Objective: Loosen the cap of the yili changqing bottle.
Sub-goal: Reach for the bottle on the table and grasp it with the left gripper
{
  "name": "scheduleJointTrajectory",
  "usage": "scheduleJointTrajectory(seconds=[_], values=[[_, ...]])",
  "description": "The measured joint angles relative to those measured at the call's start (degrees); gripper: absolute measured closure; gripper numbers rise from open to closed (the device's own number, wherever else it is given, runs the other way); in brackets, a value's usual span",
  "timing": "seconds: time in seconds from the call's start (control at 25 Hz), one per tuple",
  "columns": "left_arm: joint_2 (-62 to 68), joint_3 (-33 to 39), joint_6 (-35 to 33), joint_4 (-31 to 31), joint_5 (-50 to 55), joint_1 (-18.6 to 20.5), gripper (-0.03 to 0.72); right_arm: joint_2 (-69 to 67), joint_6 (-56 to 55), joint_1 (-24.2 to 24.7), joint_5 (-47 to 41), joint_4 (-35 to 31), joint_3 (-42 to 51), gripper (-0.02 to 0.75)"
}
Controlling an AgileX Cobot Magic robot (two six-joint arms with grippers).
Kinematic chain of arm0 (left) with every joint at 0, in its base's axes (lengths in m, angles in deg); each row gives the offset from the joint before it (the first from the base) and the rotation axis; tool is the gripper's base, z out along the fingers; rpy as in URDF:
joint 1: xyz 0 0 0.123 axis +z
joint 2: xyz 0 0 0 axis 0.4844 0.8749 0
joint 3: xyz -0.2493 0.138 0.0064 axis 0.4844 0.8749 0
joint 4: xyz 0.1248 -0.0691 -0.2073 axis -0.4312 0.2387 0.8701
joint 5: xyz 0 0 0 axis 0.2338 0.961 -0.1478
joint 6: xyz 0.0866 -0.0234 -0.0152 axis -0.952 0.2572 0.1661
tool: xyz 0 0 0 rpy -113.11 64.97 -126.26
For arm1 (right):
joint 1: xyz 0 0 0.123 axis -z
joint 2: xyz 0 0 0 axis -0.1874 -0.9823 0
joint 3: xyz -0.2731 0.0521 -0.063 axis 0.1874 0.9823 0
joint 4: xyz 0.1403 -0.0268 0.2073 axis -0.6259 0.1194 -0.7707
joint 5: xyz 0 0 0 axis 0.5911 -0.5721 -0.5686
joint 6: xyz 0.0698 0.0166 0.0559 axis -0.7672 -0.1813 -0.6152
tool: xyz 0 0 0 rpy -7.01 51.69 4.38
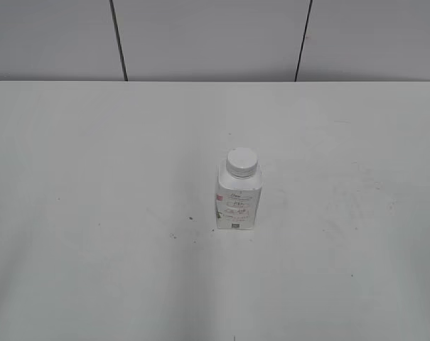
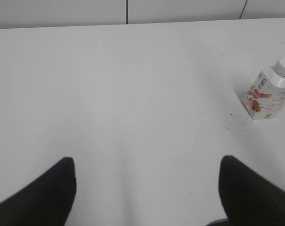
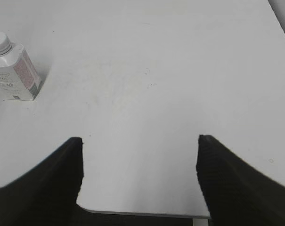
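The bottle (image 1: 237, 197) stands upright near the middle of the white counter (image 1: 94, 213), a little right of centre in the exterior view. Its cap (image 1: 242, 162) sits on the neck, ribbed side showing, and looks level. The label on the front carries faint pink and grey print, with a small dark square near the bottom edge. A few small dark specks lie on the counter to the left of the bottle. Behind the counter runs a pale wall (image 1: 200, 35) divided by two dark vertical seams.

Neither arm appears in the exterior view. In the left wrist view the left tool (image 2: 147, 188) hangs over bare counter with its two dark fingers spread wide and nothing between them; the bottle (image 2: 267, 96) is well apart from it, up at the right edge of that view, with the cap (image 2: 284, 67) partly cut off by the frame.

In the right wrist view the right tool (image 3: 140, 172) is also spread wide and holds nothing, sitting above the near edge of the counter. The bottle (image 3: 15, 70) stands far off at the upper left there, its cap (image 3: 1, 43) on top.
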Motion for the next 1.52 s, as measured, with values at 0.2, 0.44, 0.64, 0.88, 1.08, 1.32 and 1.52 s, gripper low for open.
scheduleJointTrajectory(seconds=[0.2, 0.44, 0.64, 0.88, 1.08, 1.32, 1.52], values=[[0.0, 0.0, 0.0, 0.0, 0.0, 0.0, 0.123, 0.0, 0.0, 0.0, 0.0, 0.0, 0.0, 0.152], [0.0, 0.0, 0.0, 0.0, 0.0, 0.0, 0.123, 0.0, 0.0, 0.0, 0.0, 0.0, 0.0, 0.152], [0.0, 0.0, 0.0, 0.0, 0.0, 0.0, 0.123, 0.0, 0.0, 0.0, 0.0, 0.0, 0.0, 0.152], [0.0, 0.0, 0.0, 0.0, 0.0, 0.0, 0.123, 0.0, 0.0, 0.0, 0.0, 0.0, 0.0, 0.152], [0.0, 0.0, 0.0, 0.0, 0.0, 0.0, 0.123, 0.0, 0.0, 0.0, 0.0, 0.0, 0.0, 0.152], [0.0, 0.0, 0.0, 0.0, 0.0, 0.0, 0.123, 0.0, 0.0, 0.0, 0.0, 0.0, 0.0, 0.152], [0.0, 0.0, 0.0, -0.3, 0.0, 0.0, 0.123, 0.0, 0.0, 0.0, 0.0, 0.0, 0.0, 0.152]])
